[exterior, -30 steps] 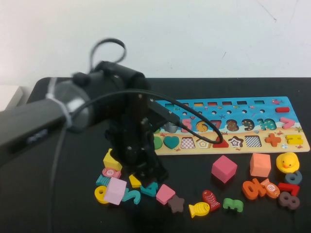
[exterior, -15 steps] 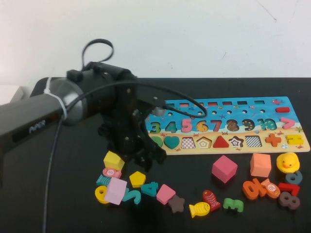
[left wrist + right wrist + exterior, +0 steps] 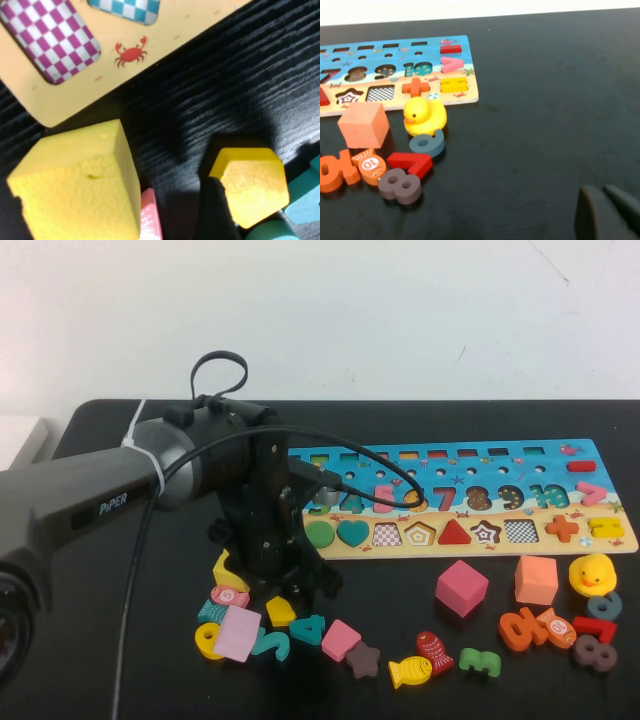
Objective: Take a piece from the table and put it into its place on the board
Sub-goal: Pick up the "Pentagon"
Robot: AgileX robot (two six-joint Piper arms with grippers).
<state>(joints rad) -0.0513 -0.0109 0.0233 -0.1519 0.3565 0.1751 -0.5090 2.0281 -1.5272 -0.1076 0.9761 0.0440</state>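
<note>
The yellow pentagon piece lies flat on the black table, among loose pieces in front of the board's left end. In the left wrist view the pentagon sits next to a larger yellow cube and the board's corner. My left gripper hangs low right over the pentagon, open, with one dark finger beside the piece. The blue board lies behind, with its pentagon slot unfilled. My right gripper is shut and empty over bare table, out of the high view.
Around the pentagon lie a pink cube, teal numbers, a small pink block and a brown star. To the right are a magenta cube, an orange cube, a yellow duck and fish pieces.
My left gripper moved aside over the loose pieces, showing the whole pentagon, then came down over it. The pentagon has stayed on the table.
</note>
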